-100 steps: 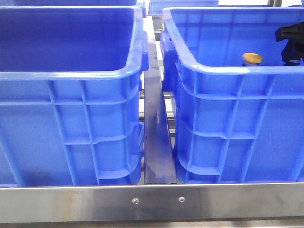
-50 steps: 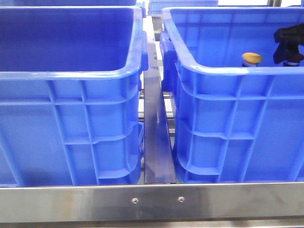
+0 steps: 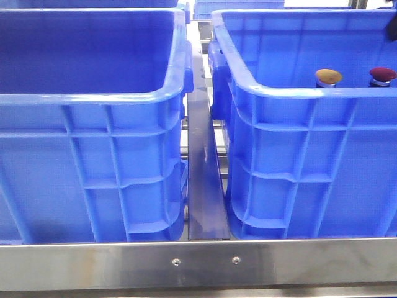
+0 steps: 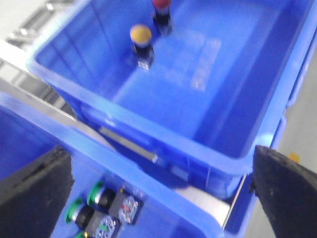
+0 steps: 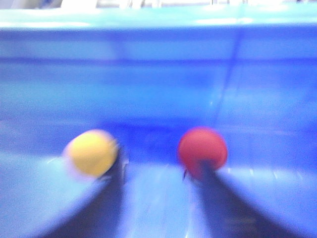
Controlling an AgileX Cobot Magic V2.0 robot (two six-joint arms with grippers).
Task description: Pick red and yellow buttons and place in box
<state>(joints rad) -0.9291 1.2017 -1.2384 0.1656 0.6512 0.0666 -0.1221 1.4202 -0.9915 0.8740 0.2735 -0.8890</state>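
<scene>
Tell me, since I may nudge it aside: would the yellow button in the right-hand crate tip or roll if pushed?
The yellow button stands upright on a narrow dark body under a wider domed cap, so it looks top-heavy and would probably topple. Once down, the round cap could let it roll in an arc. The box floor looks smooth, so sliding is also likely.

Bright overhead light; rt wrist view v. blurred, front sharp.
</scene>
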